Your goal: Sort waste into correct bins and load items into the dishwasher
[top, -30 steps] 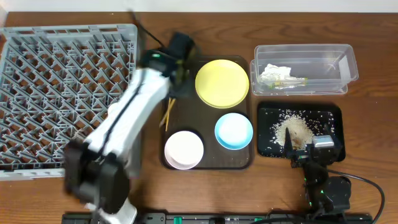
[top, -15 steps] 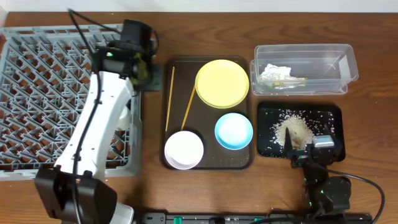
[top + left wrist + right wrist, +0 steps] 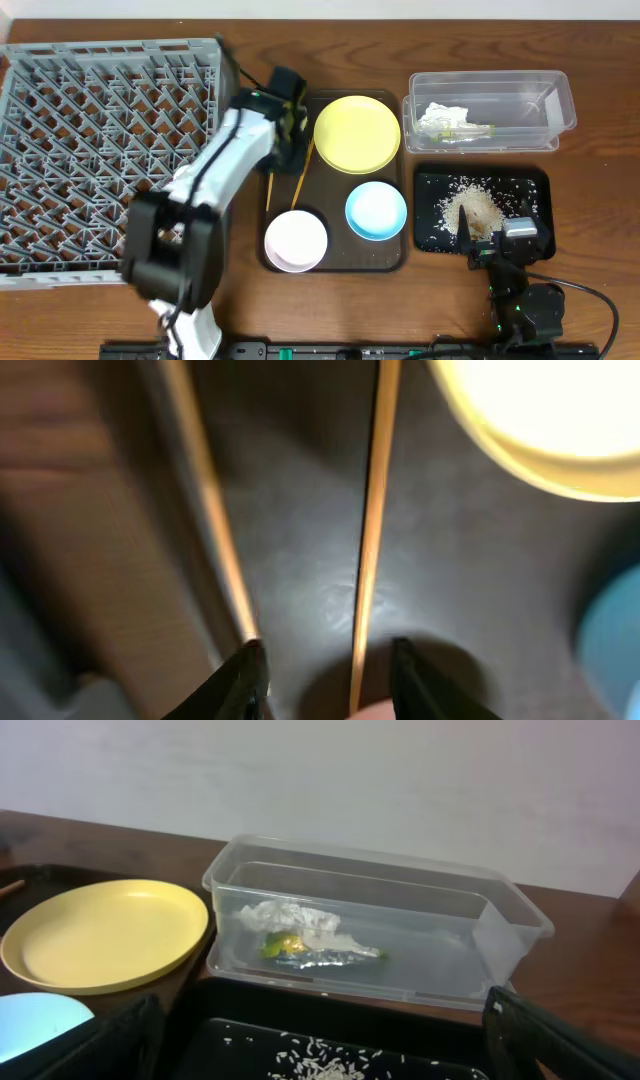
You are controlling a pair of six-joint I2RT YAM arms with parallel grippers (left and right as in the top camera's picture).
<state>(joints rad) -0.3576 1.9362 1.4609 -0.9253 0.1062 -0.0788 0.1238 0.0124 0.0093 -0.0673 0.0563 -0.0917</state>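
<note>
From above, the left hand (image 3: 292, 150) hangs over the left strip of the brown tray (image 3: 340, 262), right above the two chopsticks (image 3: 299, 180). They lie side by side with their long axes running from the far edge toward the robot, the inner one slanting a little toward the yellow plate (image 3: 357, 133). The arm reaches in on a diagonal past the corner of the dish rack (image 3: 100, 140), which lies off to the hand's left — so this arm is plainly the nearer one, the right hand (image 3: 505, 238) sitting well apart at the near edge of the black tray (image 3: 430, 190) on the desk (image 3: 600, 170). The left wrist view looks down along the sticks: the left hand (image 3: 328, 675) is spread and holds nothing, its fingertips (image 3: 250, 672) astride one chopstick (image 3: 370, 550) that runs lengthwise away between them, while the other ends just beside one fingertip. To my eye the fingers need only close across the stick's width, though they may catch one stick and miss its mate. The right wrist view shows the right hand (image 3: 322, 1020) released and empty, jaws wide, looking over rice scraps (image 3: 320, 1067) toward the clear tub (image 3: 500, 935) — inside it lie the tissue (image 3: 290, 916) and the wrapper (image 3: 325, 954).
</note>
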